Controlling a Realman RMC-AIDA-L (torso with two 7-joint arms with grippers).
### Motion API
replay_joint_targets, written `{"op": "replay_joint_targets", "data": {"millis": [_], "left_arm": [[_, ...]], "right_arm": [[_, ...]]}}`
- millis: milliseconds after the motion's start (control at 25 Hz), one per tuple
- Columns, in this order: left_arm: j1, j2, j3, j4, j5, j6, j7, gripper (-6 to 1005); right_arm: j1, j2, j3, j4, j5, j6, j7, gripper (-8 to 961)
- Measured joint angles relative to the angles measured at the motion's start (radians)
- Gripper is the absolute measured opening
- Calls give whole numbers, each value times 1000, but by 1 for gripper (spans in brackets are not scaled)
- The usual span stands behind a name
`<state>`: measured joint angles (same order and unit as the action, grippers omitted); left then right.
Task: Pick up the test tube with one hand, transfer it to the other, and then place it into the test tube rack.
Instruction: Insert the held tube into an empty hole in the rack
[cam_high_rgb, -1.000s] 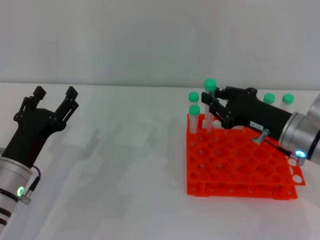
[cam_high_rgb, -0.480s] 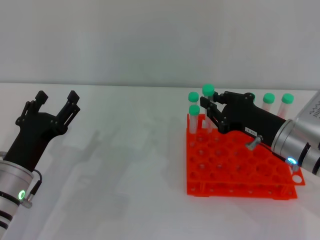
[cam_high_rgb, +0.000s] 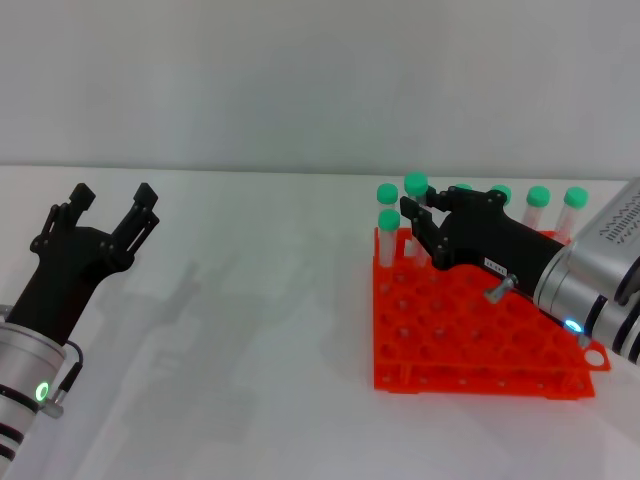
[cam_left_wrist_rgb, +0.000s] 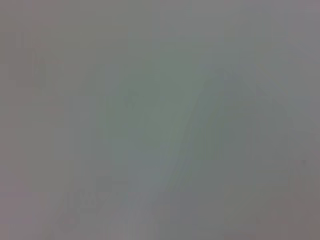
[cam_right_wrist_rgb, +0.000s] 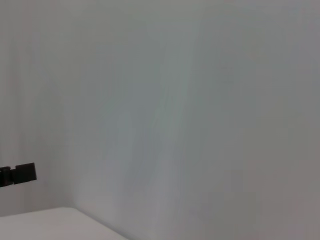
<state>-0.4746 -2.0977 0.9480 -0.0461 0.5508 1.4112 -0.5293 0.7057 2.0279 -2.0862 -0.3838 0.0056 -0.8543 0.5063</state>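
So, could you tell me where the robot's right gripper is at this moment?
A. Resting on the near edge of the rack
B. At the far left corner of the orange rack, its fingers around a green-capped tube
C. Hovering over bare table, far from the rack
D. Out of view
B: in the head view the right gripper reaches over the test tube rack to its far left corner, fingers either side of the test tube.
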Motion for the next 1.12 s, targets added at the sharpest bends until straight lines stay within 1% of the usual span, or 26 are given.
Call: {"op": "replay_joint_targets", "data": {"millis": [440, 800, 1000, 1120], "left_arm": [[2, 1, 3, 0, 1, 0, -8, 891], [2, 1, 4, -9, 1, 3, -12, 892], [2, 1, 5, -11, 1, 6, -12, 892], [2, 1, 5, -12, 1, 6, -13, 892]], "right_arm": [[3, 0, -22, 2, 33, 40, -3, 198], [11, 0, -101, -1, 122, 61, -49, 198], [12, 0, -112, -1, 136, 66, -53, 198], [12, 0, -123, 1, 136, 93, -53, 198]]}}
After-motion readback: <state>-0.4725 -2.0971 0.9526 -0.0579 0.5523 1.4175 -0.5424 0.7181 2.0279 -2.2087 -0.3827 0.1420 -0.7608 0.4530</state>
